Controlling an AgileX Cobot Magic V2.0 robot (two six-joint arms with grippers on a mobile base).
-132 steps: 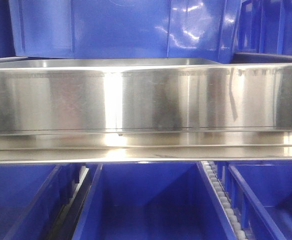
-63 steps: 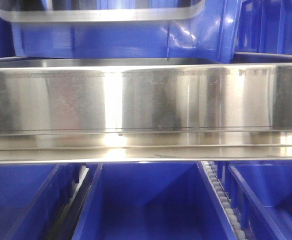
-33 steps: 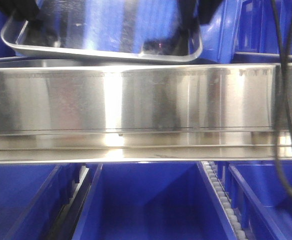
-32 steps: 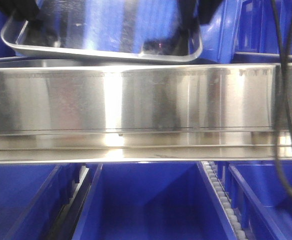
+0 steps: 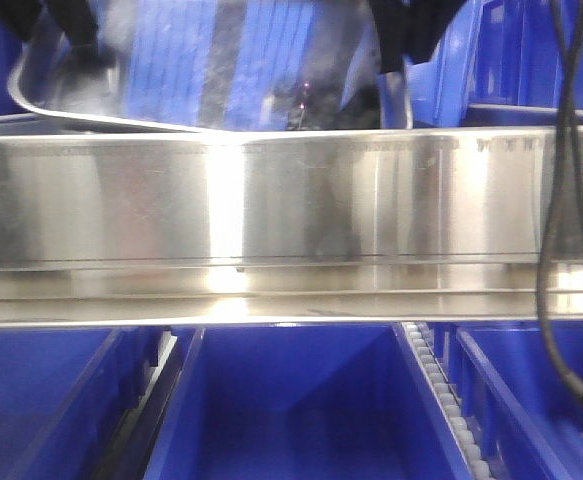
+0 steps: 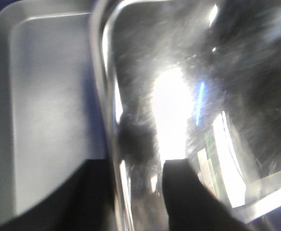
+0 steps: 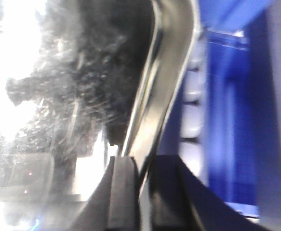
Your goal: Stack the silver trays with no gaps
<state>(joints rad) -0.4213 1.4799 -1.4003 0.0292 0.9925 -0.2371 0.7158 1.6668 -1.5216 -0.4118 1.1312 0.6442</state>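
A silver tray (image 5: 221, 70) hangs tilted at the top of the front view, its mirror base reflecting blue and its near edge hidden behind the steel rail. My left gripper (image 5: 66, 35) pinches its left rim and my right gripper (image 5: 403, 45) its right rim. In the left wrist view the held tray's rim (image 6: 105, 86) runs between the black fingers (image 6: 188, 197) of my left gripper (image 6: 130, 195). A second silver tray (image 6: 39, 110) lies below and to the left. In the right wrist view my right gripper (image 7: 142, 192) is shut on the tray's rolled rim (image 7: 171, 67).
A long polished steel rail (image 5: 291, 200) crosses the whole front view in front of the tray. Blue plastic bins (image 5: 301, 410) stand below it and behind the tray. A roller strip (image 5: 441, 390) lies between two bins. Black cables (image 5: 561, 200) hang at the right.
The silver tray came down into view from the top with both grippers on it. It now sits lower and more steeply tilted, its near edge behind the rail.
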